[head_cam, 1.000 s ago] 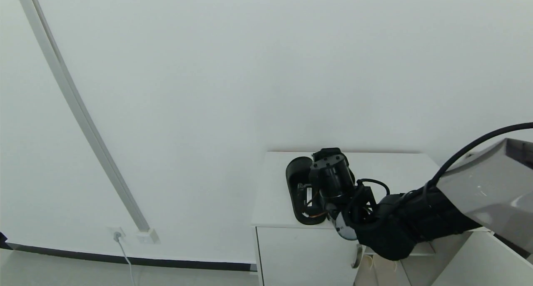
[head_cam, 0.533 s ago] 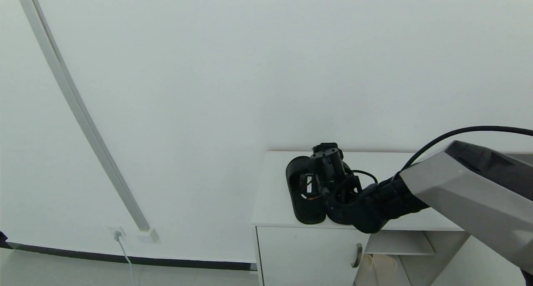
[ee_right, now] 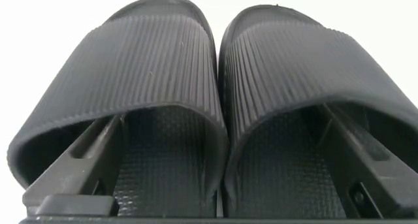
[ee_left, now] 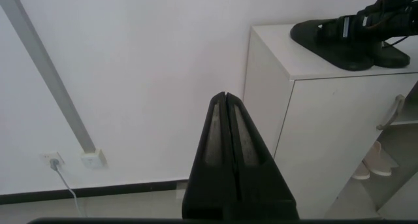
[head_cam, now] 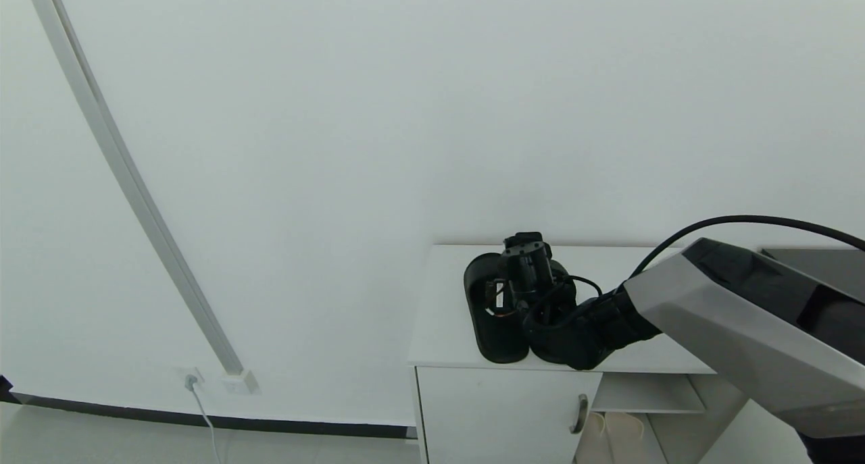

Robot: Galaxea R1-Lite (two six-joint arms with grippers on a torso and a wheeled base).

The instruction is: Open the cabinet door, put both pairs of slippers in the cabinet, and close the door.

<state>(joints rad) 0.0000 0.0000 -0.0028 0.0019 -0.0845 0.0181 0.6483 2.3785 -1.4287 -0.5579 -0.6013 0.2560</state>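
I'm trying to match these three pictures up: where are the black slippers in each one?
Head view: the black slippers lie low and right of centre, on top of the white cabinet.
Left wrist view: far off, small, on the cabinet top.
Right wrist view: close up, side by side, straps arching over the footbeds.
Shared landmark: the white cabinet top, in the head and left wrist views.

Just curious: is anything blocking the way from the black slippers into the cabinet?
Nothing visible does. The cabinet stands open on its right, below the slippers; a pale pair lies low inside, and the shelf above it looks bare.
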